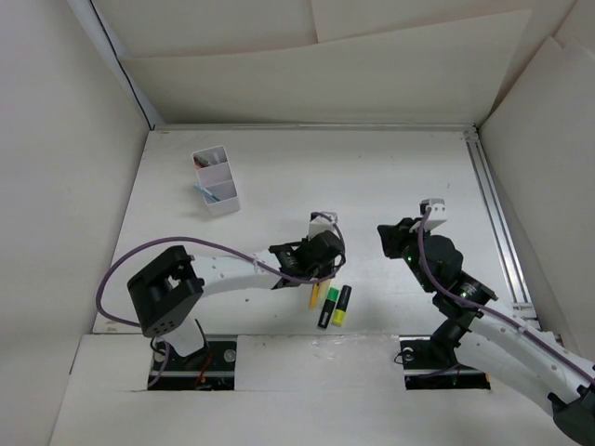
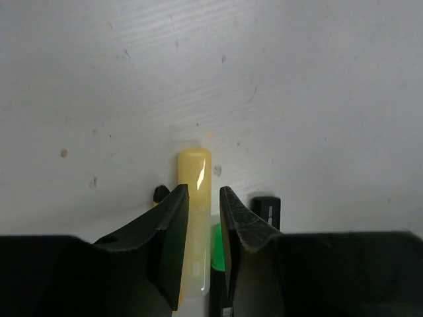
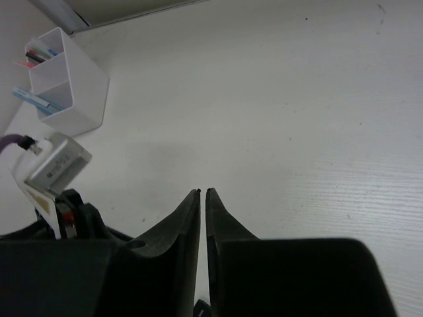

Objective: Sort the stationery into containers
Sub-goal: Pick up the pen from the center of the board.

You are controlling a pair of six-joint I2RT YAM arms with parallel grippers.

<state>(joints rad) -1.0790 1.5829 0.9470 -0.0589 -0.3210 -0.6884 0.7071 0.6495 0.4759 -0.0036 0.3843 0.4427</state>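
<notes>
My left gripper [image 1: 314,279] is low over the table's near middle, its jaws partly open over a pale yellow marker [image 2: 194,173] that lies on the table and pokes out past the fingertips. A yellow end [image 1: 314,296] shows below the gripper in the top view. Close to its right lie a green highlighter [image 1: 327,307] with black ends, also seen in the left wrist view [image 2: 217,249], and a yellow highlighter [image 1: 341,305]. My right gripper [image 1: 384,238] is shut and empty above bare table. The white two-compartment box [image 1: 216,181] stands at the far left with red and blue pens in it.
White walls enclose the table on three sides. A metal rail [image 1: 493,204] runs along the right edge. The box also shows in the right wrist view [image 3: 69,89], with the left arm's wrist camera [image 3: 56,165] below it.
</notes>
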